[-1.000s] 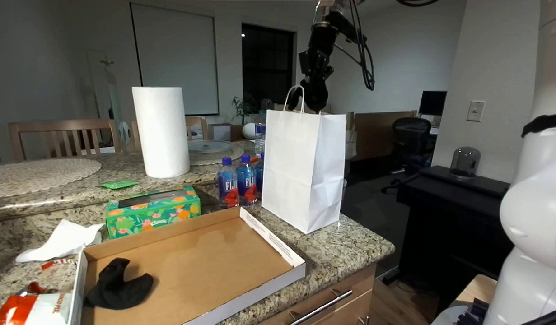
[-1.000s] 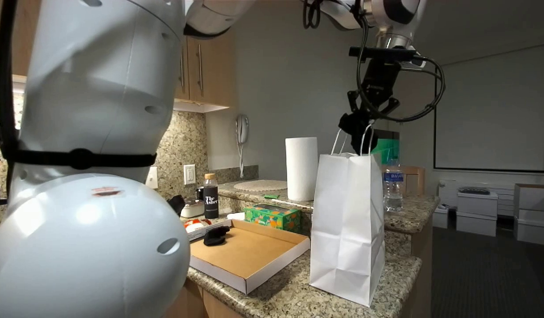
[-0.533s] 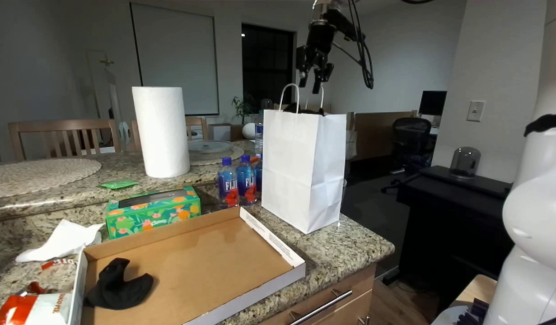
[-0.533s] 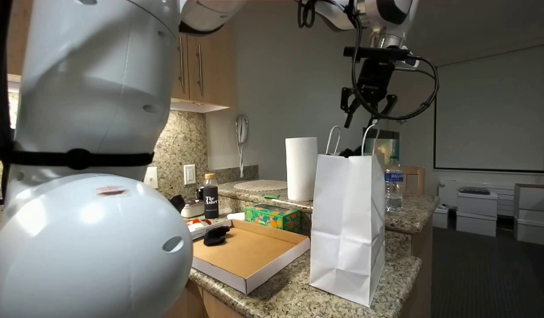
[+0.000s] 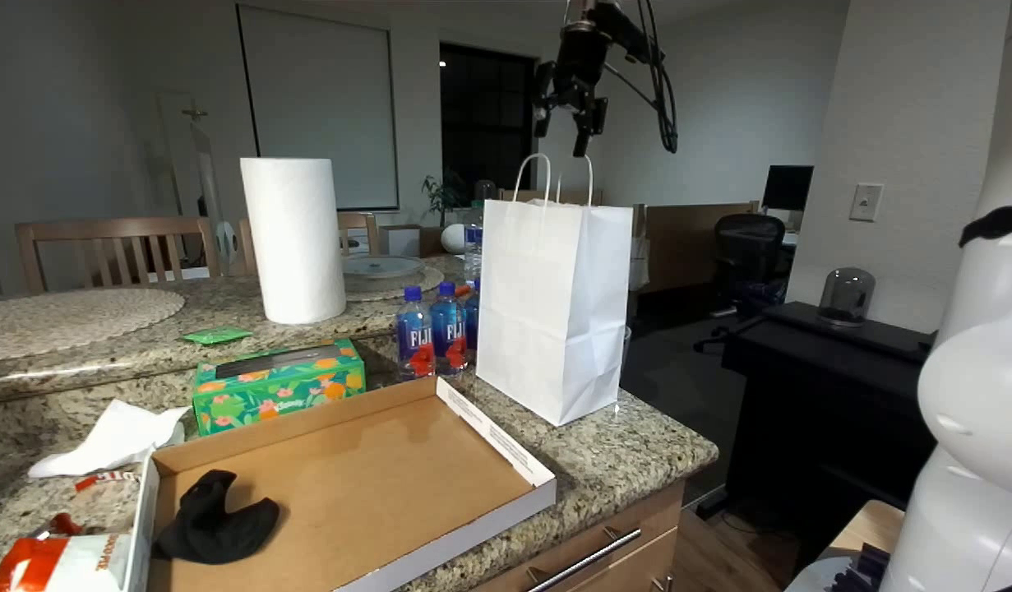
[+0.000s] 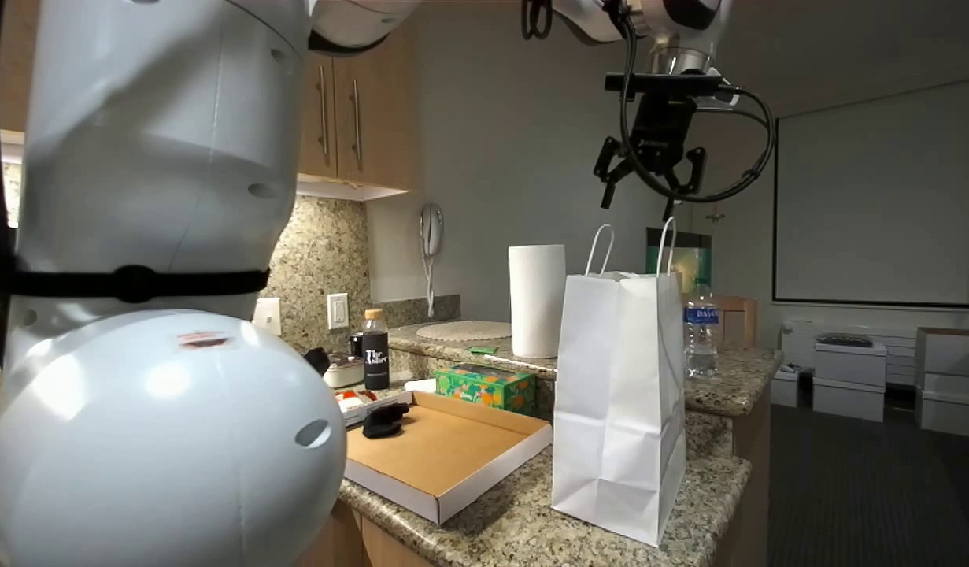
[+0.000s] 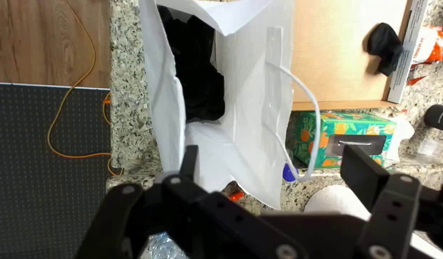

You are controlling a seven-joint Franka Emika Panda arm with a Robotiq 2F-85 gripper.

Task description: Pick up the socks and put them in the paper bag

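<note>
Beneath my jaws I see the paper bag (image 5: 526,308), socks (image 7: 199,84) inside; well aside, other socks (image 5: 222,528) in the tray (image 5: 374,473).

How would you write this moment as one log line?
gripper: open, above paper bag | inside bag: black fabric | in cardboard tray: black socks

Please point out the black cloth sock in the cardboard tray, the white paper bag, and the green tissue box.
Black cloth sock (image 7: 386,46), in the wrist view: its crumpled middle.
Tall white paper bag (image 5: 538,311), in an exterior view: its broad side.
Green rectangular tissue box (image 6: 478,392), in an exterior view: its long side.
</note>
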